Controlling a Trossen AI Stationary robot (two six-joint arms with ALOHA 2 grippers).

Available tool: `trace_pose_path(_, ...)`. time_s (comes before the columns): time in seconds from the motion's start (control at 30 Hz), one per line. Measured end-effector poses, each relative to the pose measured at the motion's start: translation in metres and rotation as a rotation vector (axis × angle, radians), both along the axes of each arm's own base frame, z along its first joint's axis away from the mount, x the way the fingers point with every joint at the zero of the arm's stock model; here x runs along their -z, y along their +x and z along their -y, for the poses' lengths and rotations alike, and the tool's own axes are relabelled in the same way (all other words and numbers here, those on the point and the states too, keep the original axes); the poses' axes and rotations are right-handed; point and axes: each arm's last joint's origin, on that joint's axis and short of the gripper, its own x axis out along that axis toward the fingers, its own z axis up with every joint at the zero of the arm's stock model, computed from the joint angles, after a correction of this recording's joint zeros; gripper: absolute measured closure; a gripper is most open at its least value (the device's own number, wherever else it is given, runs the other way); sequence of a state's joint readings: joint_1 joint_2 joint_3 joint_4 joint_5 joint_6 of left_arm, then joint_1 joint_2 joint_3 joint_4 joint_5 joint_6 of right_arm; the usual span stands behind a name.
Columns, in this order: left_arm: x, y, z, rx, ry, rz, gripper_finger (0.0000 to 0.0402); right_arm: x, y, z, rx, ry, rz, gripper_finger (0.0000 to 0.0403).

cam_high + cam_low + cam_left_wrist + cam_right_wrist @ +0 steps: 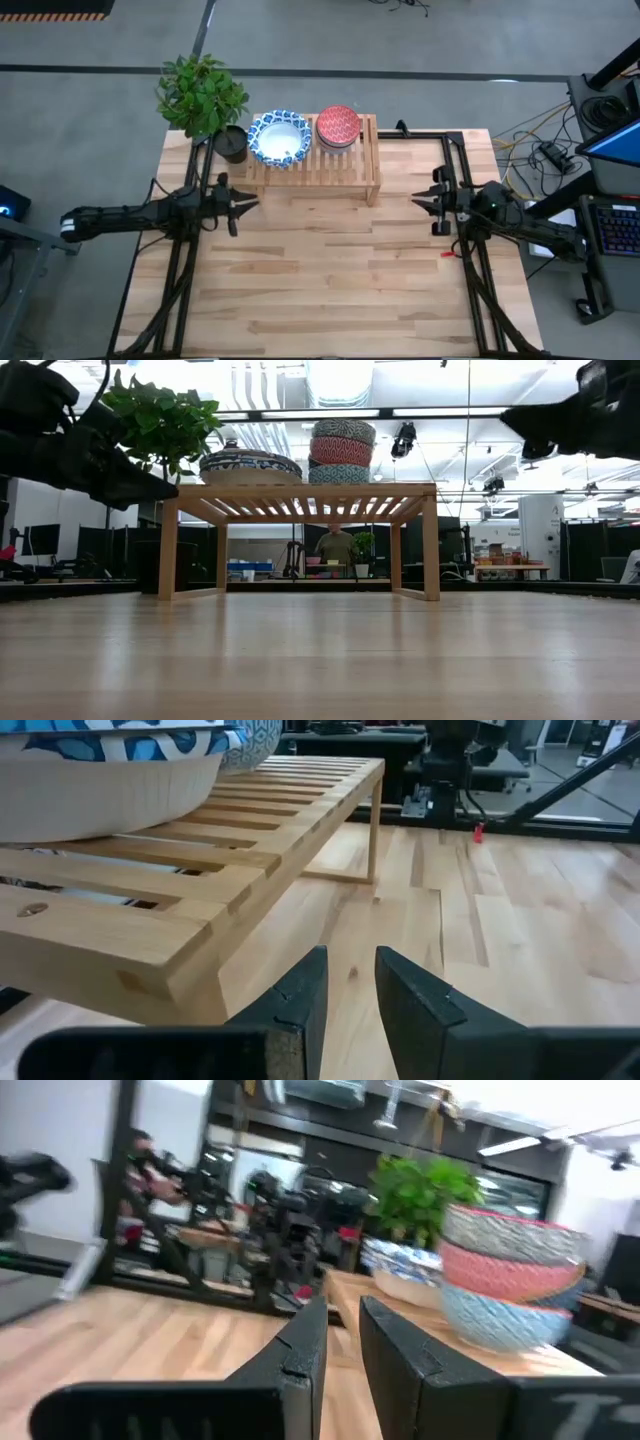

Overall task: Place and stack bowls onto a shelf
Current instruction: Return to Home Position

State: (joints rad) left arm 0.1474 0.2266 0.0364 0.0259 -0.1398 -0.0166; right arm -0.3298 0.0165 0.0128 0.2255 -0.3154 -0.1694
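Before the shelf [345,168], left gripper [243,207] and right gripper [422,203] level, inward-pointing, empty, fingers [295,1005] narrowly apart on both

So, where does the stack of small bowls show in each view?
High view: the stack of small bowls sits on the shelf, right of centre.
Low view: the stack, upper middle, atop the shelf.
Left wrist view: a sliver of the stack behind the wide white bowls.
Right wrist view: the stack is nearest, plant beyond.
Shared landmark: the wide white bowls beside it.
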Motion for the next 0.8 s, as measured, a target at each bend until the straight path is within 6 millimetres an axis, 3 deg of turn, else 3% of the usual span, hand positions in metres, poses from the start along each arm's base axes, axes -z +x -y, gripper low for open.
trace_pose_path(0.2,0.0012,0.0009,-0.0001,0.000,-0.002,-0.013,0.0332,0.0042,0.0014,0.0028,0.082,0.007,-0.041,0.0351)
trace_pose_path(0.8,0.0014,0.0012,-0.0002,0.000,-0.003,-0.017,0.0332,0.0054,0.0020,0.0031,0.082,0.022,-0.054,0.0351)
